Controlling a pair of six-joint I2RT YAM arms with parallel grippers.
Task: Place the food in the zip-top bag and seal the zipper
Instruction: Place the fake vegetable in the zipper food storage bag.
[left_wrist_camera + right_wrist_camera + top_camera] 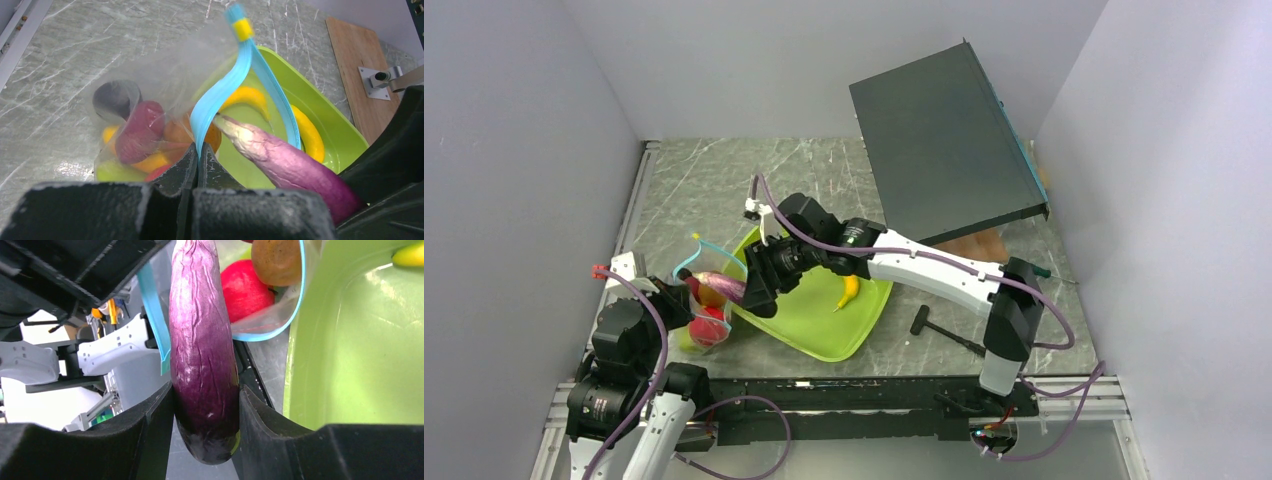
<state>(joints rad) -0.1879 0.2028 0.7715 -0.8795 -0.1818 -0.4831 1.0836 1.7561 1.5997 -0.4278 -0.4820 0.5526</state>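
— Since the left gripper (198, 164) is clamped tight on the zipper (225, 85), is the bag (150, 70) open?

— Yes, hanging beside the tray (824, 335), fruit (142, 135) inside. The right gripper (205, 405), half-spread, grips the eggplant (202, 340) by its dark end, tip at the mouth.

— Handling?

— Probably light and slick; the film is floppy. Hold the thick end. A banana (849, 291) lies on the tray.

Plain pale-grey walls close the space in: one on the left (524, 150), one at the back (754, 60), one on the right (1164, 150). The tabletop (714, 190) is grey-green marble-look with white veins, under soft, even light. In the back right corner a dark flat panel (944, 135) stands tilted, with a wooden board (979, 245) lying beneath its lower edge. A small black T-shaped tool (944, 330) lies on the table toward the near right.
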